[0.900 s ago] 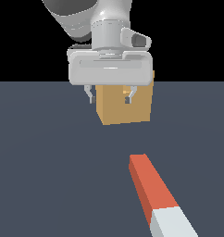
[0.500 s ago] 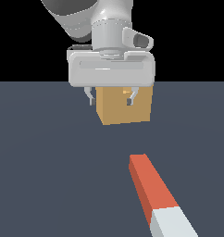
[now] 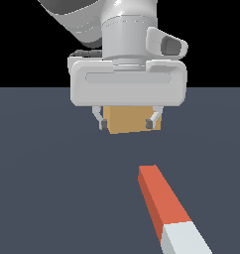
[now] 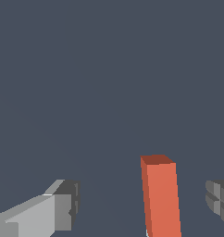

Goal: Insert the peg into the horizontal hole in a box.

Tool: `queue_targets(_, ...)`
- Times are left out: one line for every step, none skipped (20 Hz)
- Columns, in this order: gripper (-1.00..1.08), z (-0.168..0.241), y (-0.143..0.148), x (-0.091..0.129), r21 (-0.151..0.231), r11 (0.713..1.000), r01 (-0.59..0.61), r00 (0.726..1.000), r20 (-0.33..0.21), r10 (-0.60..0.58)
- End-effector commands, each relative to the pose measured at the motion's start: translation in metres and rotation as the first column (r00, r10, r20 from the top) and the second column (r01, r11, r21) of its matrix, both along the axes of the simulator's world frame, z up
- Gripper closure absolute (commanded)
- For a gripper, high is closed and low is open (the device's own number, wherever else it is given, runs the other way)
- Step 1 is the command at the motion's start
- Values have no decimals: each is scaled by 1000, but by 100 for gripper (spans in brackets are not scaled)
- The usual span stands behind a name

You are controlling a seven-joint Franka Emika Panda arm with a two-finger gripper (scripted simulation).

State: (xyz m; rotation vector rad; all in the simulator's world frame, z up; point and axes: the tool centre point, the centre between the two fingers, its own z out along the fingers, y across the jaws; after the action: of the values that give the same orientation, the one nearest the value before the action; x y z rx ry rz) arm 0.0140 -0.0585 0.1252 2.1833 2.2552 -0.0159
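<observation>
The peg (image 3: 166,208) lies flat on the dark floor, orange-red with a pale grey-white end toward the camera. In the wrist view the peg (image 4: 161,196) shows only its orange-red part, between the two fingers and nearer one of them. My gripper (image 3: 126,122) hangs open above the floor, in front of the tan box (image 3: 129,120), whose top the hand covers. It holds nothing. The hole does not show. One grey finger (image 4: 63,203) is in full view, the other sits at the frame's edge.
A dark grey-blue floor (image 3: 52,188) spreads all around. The white hand body (image 3: 128,88) and the arm above it fill the upper middle of the exterior view.
The hand has come lower and nearer the camera, now covering the upper part of the box. The fingers stay open. The peg has not moved.
</observation>
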Motion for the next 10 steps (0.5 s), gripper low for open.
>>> queue_targets(-92, -7, -23, 6, 1, 1000, -10, 1000, 1, 10)
queue_targets(-92, -10, -33, 8, 1, 1000, -14, 1000, 1, 14)
queue_targets(-92, -13, -42, 11, 2, 1000, -19, 1000, 1, 19)
queue_targets(-92, -16, -52, 14, 2, 1000, -23, 1000, 1, 23)
queue_targets(-92, -19, -62, 17, 3, 1000, -27, 1000, 2, 27)
queue_targets(-92, -22, -71, 20, 3, 999, -32, 999, 2, 32)
queue_targets(-92, -25, -81, 23, 4, 999, -36, 999, 2, 36)
queue_targets(-92, -28, -90, 27, 4, 999, -41, 999, 3, 41)
queue_targets(-92, -31, -100, 30, 5, 999, -45, 999, 3, 45)
queue_targets(-92, -34, -109, 33, 5, 999, -49, 999, 3, 49)
